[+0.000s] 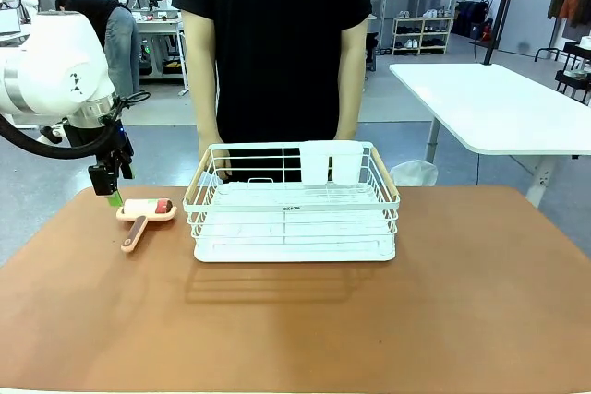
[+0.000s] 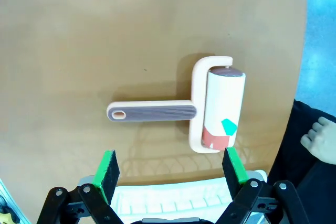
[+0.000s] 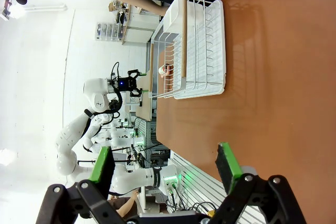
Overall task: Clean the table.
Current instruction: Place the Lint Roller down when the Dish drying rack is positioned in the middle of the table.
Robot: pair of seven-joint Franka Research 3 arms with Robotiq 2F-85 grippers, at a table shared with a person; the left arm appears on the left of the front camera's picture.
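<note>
The reddish-brown table (image 1: 305, 320) carries a pink lint roller (image 1: 145, 214) at its far left, handle pointing toward the robot's side. My left gripper (image 1: 114, 197) hovers just above the roller's left end, open and empty. In the left wrist view the lint roller (image 2: 210, 109) lies flat on the table (image 2: 79, 40), ahead of the open gripper (image 2: 173, 169), its grey-ribbed handle reaching left. My right gripper (image 3: 165, 167) is open and holds nothing, raised over the table (image 3: 273, 77).
A white wire dish rack (image 1: 293, 202) with a white cutlery cup (image 1: 331, 161) stands at the far middle, right of the roller. A person in black stands behind it, hands beside the rack. A white-topped table (image 1: 499, 103) stands beyond at the right.
</note>
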